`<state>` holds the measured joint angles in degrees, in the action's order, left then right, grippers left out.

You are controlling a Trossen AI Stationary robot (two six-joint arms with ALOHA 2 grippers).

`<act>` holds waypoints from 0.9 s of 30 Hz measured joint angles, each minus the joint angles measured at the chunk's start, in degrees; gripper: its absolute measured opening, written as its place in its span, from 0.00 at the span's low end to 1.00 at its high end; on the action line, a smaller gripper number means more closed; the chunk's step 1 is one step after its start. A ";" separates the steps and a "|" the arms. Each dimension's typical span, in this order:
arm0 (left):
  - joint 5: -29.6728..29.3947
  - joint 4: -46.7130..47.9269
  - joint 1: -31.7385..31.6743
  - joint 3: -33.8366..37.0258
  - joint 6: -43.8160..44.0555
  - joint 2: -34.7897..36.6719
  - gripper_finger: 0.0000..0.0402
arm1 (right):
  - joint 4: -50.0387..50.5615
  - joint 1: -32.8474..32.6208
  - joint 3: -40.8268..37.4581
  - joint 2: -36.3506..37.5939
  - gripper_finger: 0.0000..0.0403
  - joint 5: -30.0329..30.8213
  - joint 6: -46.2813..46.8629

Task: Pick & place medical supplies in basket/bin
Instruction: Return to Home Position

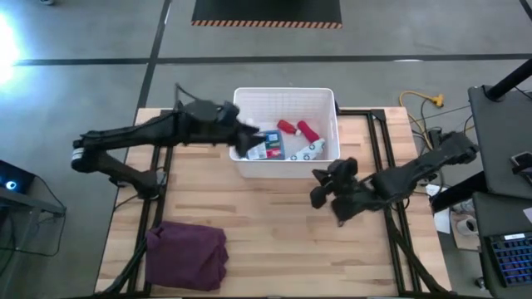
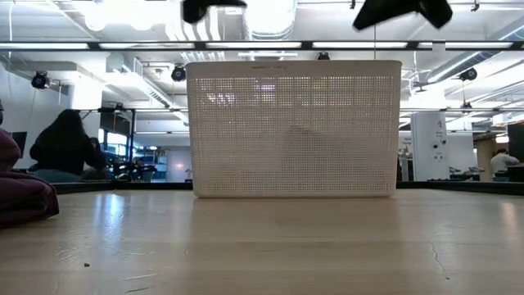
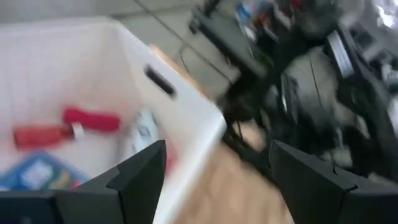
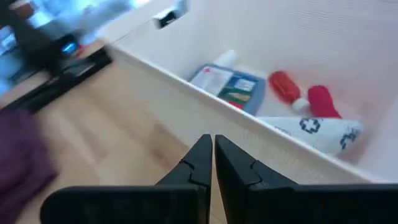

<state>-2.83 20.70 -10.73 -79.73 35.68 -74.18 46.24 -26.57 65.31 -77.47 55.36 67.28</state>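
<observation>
The white slotted basket (image 1: 287, 100) stands at the table's far middle. Inside lie a blue first-aid box (image 1: 268, 149), a small red bottle (image 1: 287, 126), a pink-red tube (image 1: 308, 130) and a white packet with a blue cross (image 4: 317, 130). My left gripper (image 3: 214, 180) is open and empty. It hovers over the basket's left wall (image 1: 247, 141). My right gripper (image 4: 209, 158) is shut on nothing. It hangs above the table just near the basket's near right corner (image 1: 328, 187). The low view shows the basket (image 2: 295, 127) with both arms raised above it.
A large folded maroon cloth (image 1: 188, 254) lies at the table's near left corner. Bare wooden table (image 1: 283, 241) stretches between the cloth and my right arm. Black frame rails (image 1: 385, 158) run along the table's sides. People show in the room behind.
</observation>
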 joint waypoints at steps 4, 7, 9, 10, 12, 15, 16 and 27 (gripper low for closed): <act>-0.68 4.60 4.61 0.27 0.18 5.11 0.67 | 0.42 0.00 2.01 6.99 0.03 -11.05 -8.88; -1.59 6.37 8.19 0.57 -6.22 7.93 0.67 | -0.47 -0.09 4.04 12.52 0.03 -21.13 -5.13; -1.86 6.92 10.04 1.57 -6.63 9.33 0.67 | -2.57 -0.94 5.08 15.57 0.03 -22.39 -5.37; -1.53 6.92 10.54 2.27 -6.56 9.97 0.67 | -4.01 -1.78 5.34 16.61 0.03 -22.78 -8.25; -1.29 7.44 11.33 4.71 -4.53 11.54 0.67 | -6.98 -3.08 5.73 18.08 0.03 -25.46 -16.51; -1.83 2.63 14.15 11.31 -3.93 14.78 0.67 | -8.58 -5.14 4.22 19.59 0.03 -24.50 -21.42; -1.73 -1.62 15.64 14.75 -3.92 15.99 0.67 | -8.27 -5.57 2.54 20.51 0.03 -24.13 -20.80; -4.90 -67.28 17.42 60.26 -1.70 28.50 0.67 | -49.38 4.71 -34.00 49.94 0.03 -40.44 -37.93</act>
<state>-7.73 -46.57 6.69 -19.48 33.99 -45.69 -3.14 -21.86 31.32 -27.54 14.92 29.35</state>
